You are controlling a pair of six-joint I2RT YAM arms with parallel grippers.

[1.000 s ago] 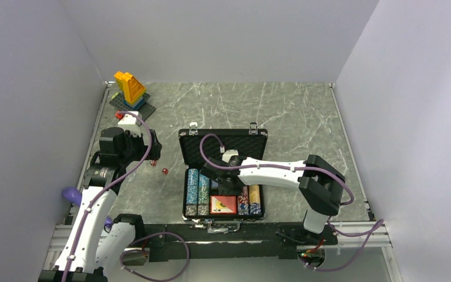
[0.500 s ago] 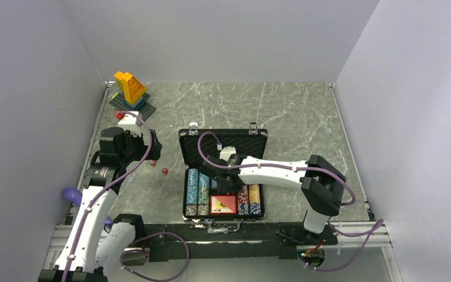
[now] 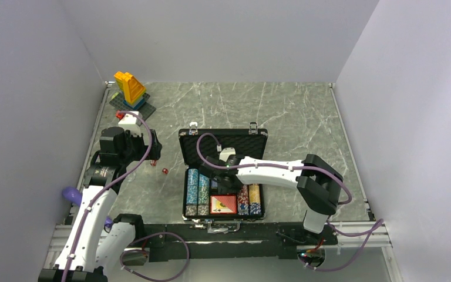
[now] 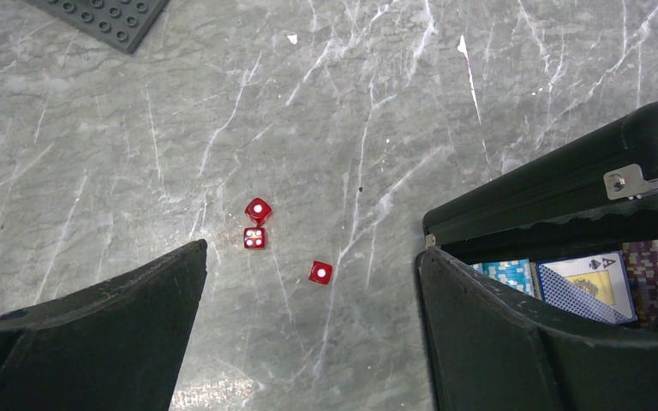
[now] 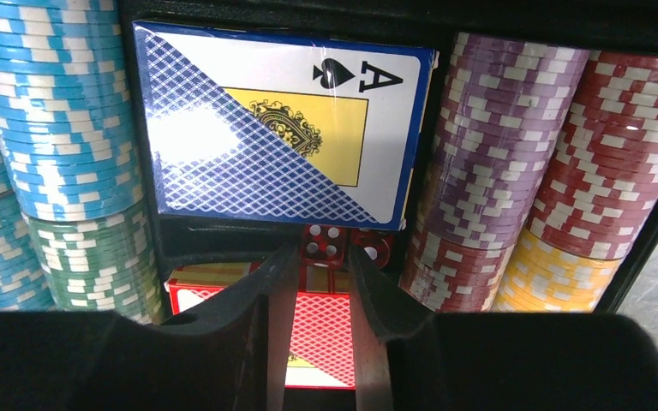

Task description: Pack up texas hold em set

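The black case (image 3: 223, 134) lies open with its lid up, holding rows of striped chips (image 3: 197, 185) and a red card deck (image 3: 224, 204). In the right wrist view a blue deck (image 5: 266, 128) lies between chip rows (image 5: 497, 154). My right gripper (image 5: 323, 250) is inside the case, its fingers closed to a narrow gap on a red die (image 5: 323, 240) in the slot between the decks. A second die (image 5: 375, 247) lies beside it. My left gripper (image 4: 311, 250) is open above the table left of the case. Three red dice (image 4: 254, 238) lie under it.
A yellow-blue toy brick tower (image 3: 130, 88) stands on a dark baseplate at the back left; the plate's corner (image 4: 103, 13) shows in the left wrist view. The case's lid edge and latch (image 4: 643, 180) are close to my left gripper's right finger.
My right gripper has shifted slightly to the left over the middle of the case. The left arm and the loose dice have not moved.
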